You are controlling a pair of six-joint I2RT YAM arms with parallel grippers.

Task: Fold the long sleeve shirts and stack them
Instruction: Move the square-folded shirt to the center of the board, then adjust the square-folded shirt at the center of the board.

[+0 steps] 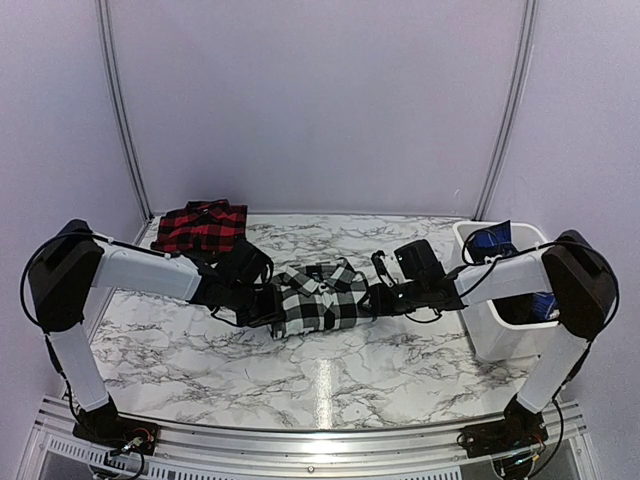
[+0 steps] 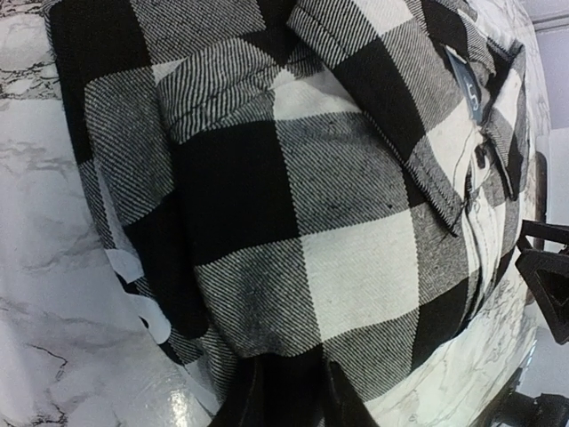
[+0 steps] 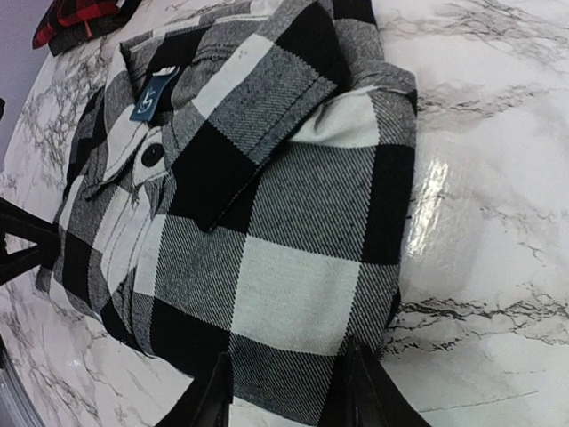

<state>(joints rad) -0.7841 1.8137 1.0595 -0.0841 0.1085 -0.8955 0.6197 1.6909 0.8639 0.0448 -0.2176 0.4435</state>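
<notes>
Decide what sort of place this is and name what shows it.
Probably a robot lab test booth, not a home: plain white walls enclose a marble-patterned table, with two robot arms bolted to a metal rail at its edge.

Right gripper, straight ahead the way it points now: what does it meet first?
The black-and-white shirt: its near folded edge sits between the fingers of the right gripper, so cloth comes first. Beyond it, probably the left gripper at the far edge; depth unclear.
</notes>
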